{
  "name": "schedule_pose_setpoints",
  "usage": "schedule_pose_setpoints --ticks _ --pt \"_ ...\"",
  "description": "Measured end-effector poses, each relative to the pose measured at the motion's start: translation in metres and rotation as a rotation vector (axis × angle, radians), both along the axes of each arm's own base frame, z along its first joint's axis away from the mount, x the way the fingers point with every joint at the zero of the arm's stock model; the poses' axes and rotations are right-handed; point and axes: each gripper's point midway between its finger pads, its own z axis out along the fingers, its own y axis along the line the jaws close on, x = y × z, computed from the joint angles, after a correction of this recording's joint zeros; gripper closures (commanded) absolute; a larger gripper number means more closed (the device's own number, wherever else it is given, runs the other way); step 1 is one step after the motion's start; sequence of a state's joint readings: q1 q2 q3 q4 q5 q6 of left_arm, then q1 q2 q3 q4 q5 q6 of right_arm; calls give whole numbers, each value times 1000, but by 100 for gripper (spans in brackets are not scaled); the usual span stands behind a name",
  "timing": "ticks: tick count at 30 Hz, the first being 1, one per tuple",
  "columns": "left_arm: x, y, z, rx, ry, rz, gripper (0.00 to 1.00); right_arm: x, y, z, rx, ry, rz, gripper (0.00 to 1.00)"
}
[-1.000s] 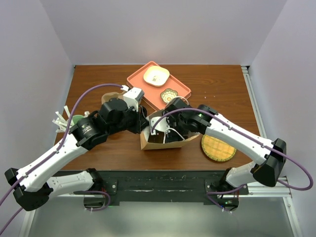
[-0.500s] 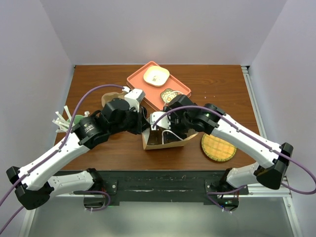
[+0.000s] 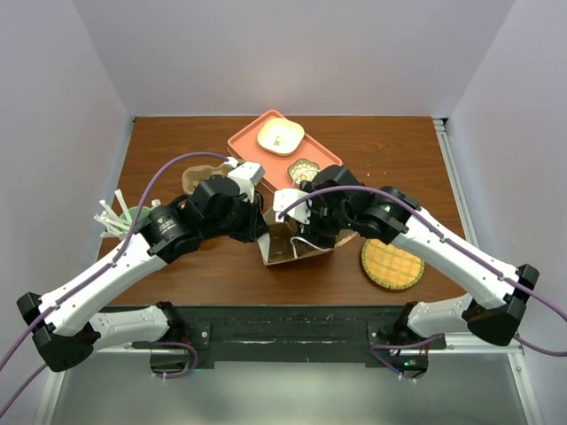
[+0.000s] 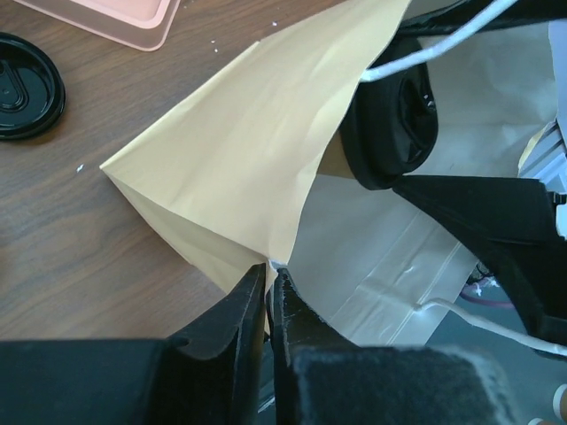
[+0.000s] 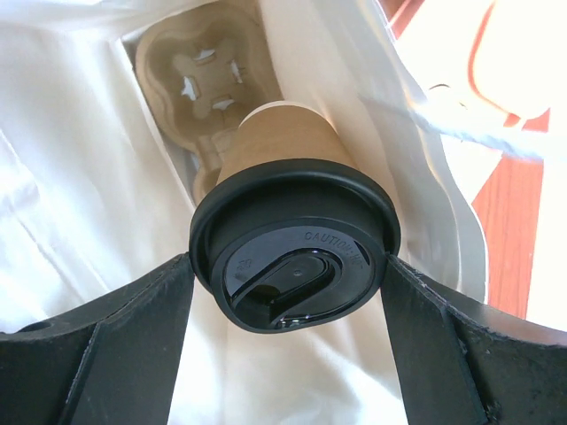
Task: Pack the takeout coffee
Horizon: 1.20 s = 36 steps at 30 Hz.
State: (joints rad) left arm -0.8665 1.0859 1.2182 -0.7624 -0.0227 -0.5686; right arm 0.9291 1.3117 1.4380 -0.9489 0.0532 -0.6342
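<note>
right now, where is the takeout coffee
Right wrist view, centre: the takeout coffee is held by the right gripper inside the paper bag, above the pulp cup carrier at its bottom.

Overhead, wrists (close) share bag (image 3: pixel 285 251).

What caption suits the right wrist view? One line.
Right tool holds the lidded coffee cup inside the paper bag, by a cup tray.

The black right gripper (image 5: pixel 288 266) flanks a brown cup (image 5: pixel 279 142) with a black lid (image 5: pixel 297 239). Beyond the cup is a beige carrier (image 5: pixel 208 62). The bag (image 4: pixel 239 150) at the black left gripper (image 4: pixel 271 276) is tan outside and white inside. Left of that gripper, a loose lid (image 4: pixel 27 84) is black on the dark wood-grain table (image 4: pixel 80 257). The tray (image 4: pixel 115 13) ahead is salmon pink.
</note>
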Motion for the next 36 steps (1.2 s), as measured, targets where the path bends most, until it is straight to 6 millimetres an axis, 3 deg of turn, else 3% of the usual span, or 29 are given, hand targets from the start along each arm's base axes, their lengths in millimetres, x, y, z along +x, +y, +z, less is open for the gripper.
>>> schedule_pose_setpoints --ticks 7,17,27,36 --pt "0 0 -4 17 20 3 85 5 -2 20 62 -51 -46 33" --pt "-2 1 -6 21 35 10 84 8 -3 34 105 -73 -89 35" --pt "-1 0 -8 32 49 15 83 5 -5 65 184 -108 -103 35" --pt "-8 -8 7 -30 -5 -78 83 2 -10 56 149 -80 -108 36"
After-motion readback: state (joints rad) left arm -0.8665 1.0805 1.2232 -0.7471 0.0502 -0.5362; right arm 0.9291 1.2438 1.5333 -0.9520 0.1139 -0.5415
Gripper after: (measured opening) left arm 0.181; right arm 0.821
